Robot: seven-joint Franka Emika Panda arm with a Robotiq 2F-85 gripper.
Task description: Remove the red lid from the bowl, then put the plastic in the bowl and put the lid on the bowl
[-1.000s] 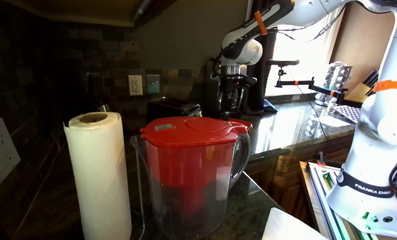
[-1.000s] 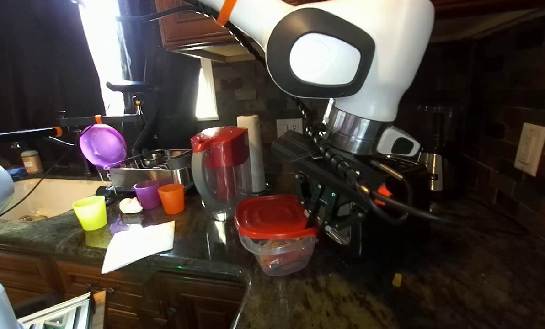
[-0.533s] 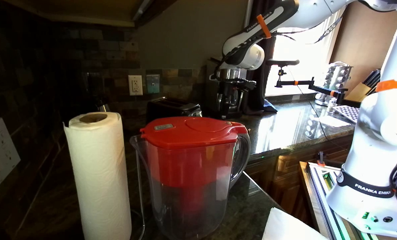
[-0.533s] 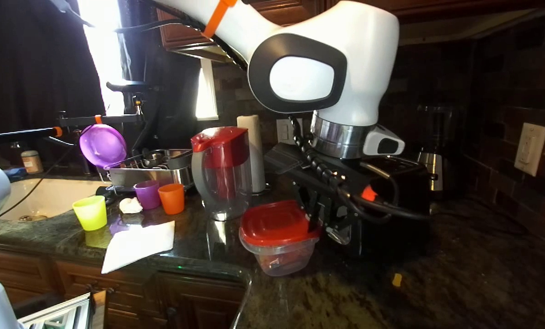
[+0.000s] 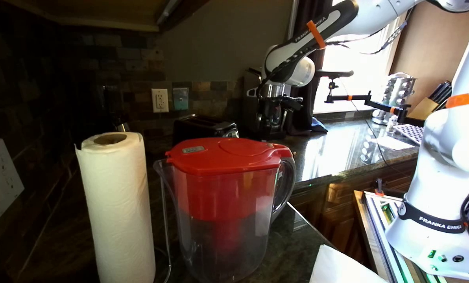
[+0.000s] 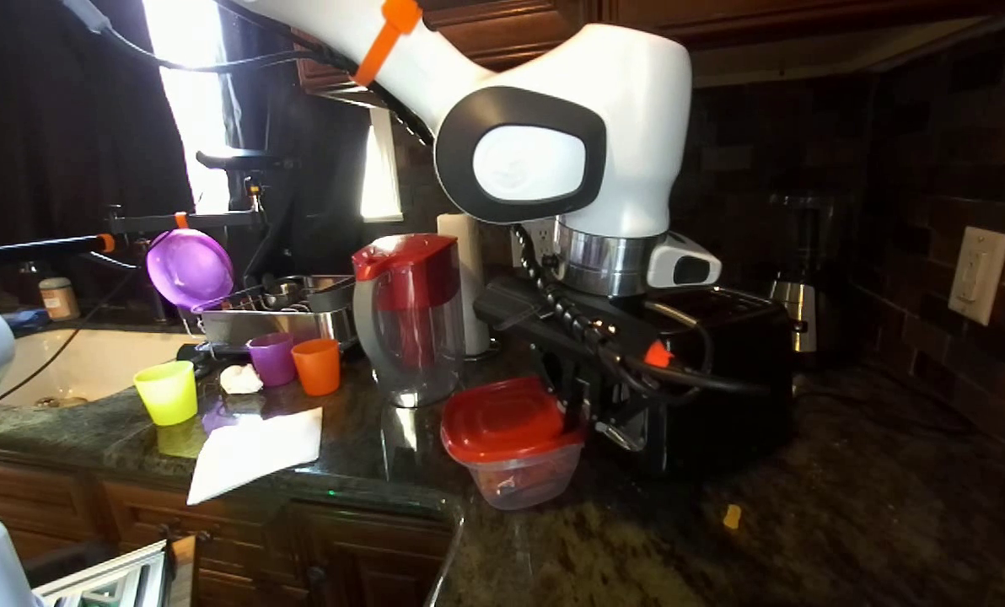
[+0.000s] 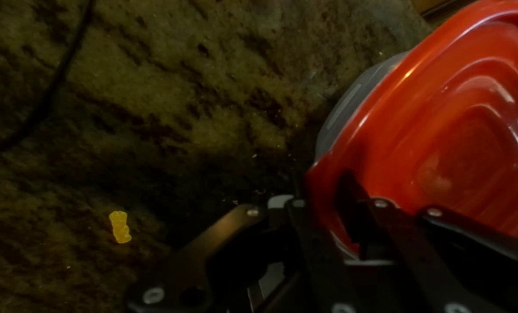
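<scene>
The lid [image 7: 472,143], one corner clamped in the tool [image 7: 325,193], lies tilted over the bowl [image 7: 348,104]; how much of the rim it touches cannot be told. Through the bowl's clear wall show reddish contents [image 6: 511,485], too blurred to name. The pitcher [image 5: 250,239], with a red insert [image 5: 215,196], hides the lid in an exterior view. The wrist view cuts off the lid's side. The yellow cup [image 6: 165,396], purple cup [image 6: 271,361] and orange cup [image 6: 315,369] mostly hide their insides.
</scene>
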